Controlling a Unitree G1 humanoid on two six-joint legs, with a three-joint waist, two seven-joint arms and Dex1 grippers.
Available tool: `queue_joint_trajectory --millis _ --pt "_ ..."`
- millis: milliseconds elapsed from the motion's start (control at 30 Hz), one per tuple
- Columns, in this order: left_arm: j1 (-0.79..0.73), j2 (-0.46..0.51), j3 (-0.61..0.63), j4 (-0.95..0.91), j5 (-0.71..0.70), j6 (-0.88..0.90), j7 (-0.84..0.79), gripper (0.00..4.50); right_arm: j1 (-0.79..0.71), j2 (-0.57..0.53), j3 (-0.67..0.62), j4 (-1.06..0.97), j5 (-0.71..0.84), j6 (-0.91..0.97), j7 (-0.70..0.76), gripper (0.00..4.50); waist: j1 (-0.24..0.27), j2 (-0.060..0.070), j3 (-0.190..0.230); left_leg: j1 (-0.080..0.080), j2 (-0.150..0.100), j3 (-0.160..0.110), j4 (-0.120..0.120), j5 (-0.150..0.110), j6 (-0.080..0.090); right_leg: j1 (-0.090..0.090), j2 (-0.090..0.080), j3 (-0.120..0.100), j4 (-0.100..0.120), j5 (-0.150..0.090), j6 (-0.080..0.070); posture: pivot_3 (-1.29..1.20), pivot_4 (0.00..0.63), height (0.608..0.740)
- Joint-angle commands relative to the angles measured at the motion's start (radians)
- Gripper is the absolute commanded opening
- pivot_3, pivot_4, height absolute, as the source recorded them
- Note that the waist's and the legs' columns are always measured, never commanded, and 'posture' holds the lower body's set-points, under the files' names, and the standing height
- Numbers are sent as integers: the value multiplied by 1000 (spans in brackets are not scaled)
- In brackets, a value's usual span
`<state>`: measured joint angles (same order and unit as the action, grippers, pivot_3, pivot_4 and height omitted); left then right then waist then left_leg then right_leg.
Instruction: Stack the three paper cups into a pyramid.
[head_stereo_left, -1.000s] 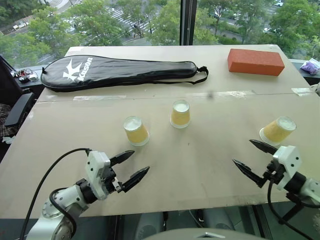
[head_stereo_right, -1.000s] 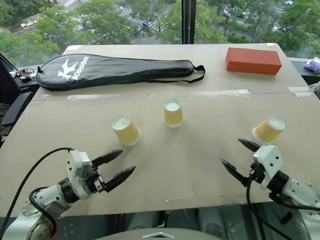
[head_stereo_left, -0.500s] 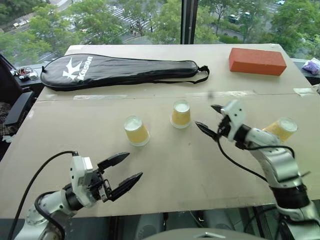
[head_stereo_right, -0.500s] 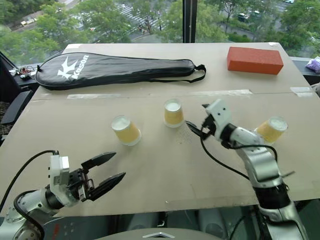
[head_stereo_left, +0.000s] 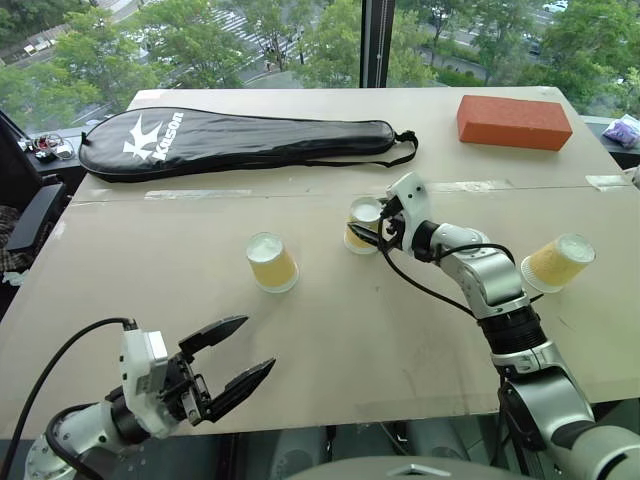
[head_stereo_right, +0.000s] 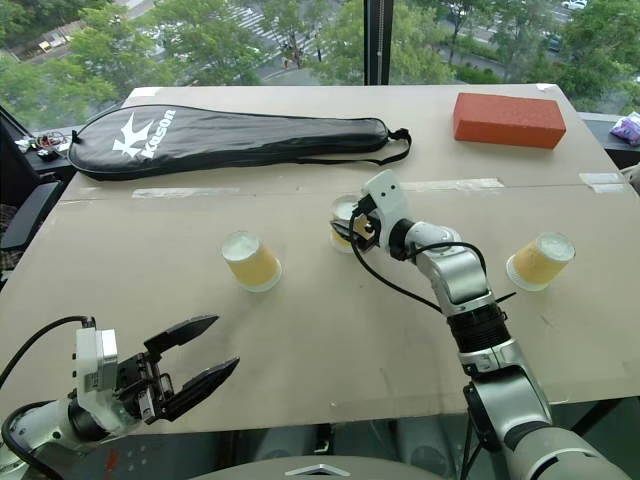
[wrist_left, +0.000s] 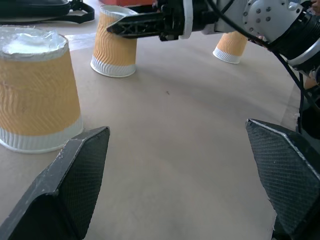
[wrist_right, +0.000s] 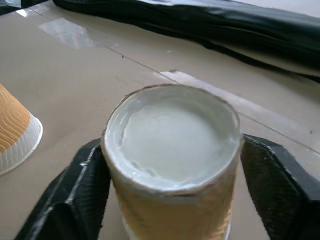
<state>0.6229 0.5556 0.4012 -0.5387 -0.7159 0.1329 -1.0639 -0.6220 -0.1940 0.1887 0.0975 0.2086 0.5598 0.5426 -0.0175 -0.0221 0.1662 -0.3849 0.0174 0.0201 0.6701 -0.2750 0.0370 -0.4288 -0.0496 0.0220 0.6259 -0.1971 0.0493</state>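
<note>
Three yellow-orange paper cups stand upside down on the brown table (head_stereo_left: 400, 330). The left cup (head_stereo_left: 271, 262) stands alone. My right gripper (head_stereo_left: 366, 224) is closing on the middle cup (head_stereo_left: 362, 214), one black finger (wrist_right: 82, 187) on each side of it. That cup still rests on the table. The right cup (head_stereo_left: 556, 262) stands near the right edge, apart from my arm. My left gripper (head_stereo_left: 252, 346) hangs open over the front edge, nothing between its fingers, well short of the left cup (wrist_left: 37, 95).
A black racket bag (head_stereo_left: 235, 140) lies across the back left. An orange-red brick (head_stereo_left: 513, 122) sits at the back right. A taped seam (head_stereo_left: 200, 194) runs across the table behind the cups. Bare table lies between the cups and the front edge.
My right arm swung from the front right edge in to the middle cup and began closing on it. My left gripper drew back toward the front edge, staying open.
</note>
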Motion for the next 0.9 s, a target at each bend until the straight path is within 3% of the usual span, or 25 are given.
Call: queue_joint_trajectory --millis 33,233,433,667,900 --pt "1 -5 -4 -29 8 -19 6 4500 -27 -22 -31 -52 9 -26 21 2128 0 0 0 0 0 0 0 0 0 0 0 0 0 0 0 0 150 740" --pt "-38 3 -31 -29 11 -8 22 4500 12 -117 -136 -180 47 -1 27 2128 4 2 1 -1 0 -1 0 0 0 -1 0 -1 0 0 0 0 150 740" --pt "-77 13 -49 -2 17 -1 21 4500 167 -260 -241 -336 54 54 -5 2128 3 1 1 -3 -1 0 0 0 0 -1 -1 -1 -2 0 0 0 150 740" --pt "-124 27 -68 35 33 2 7 4500 340 -262 -230 -497 93 84 0 2128 -13 2 1 -1 2 0 -1 0 0 -2 4 1 1 0 1 0 150 740" --pt "-141 44 -65 45 28 8 -1 4500 337 -225 -127 -502 59 58 -20 2128 -20 2 1 -1 3 1 0 0 0 -2 3 1 0 -1 1 0 150 740"
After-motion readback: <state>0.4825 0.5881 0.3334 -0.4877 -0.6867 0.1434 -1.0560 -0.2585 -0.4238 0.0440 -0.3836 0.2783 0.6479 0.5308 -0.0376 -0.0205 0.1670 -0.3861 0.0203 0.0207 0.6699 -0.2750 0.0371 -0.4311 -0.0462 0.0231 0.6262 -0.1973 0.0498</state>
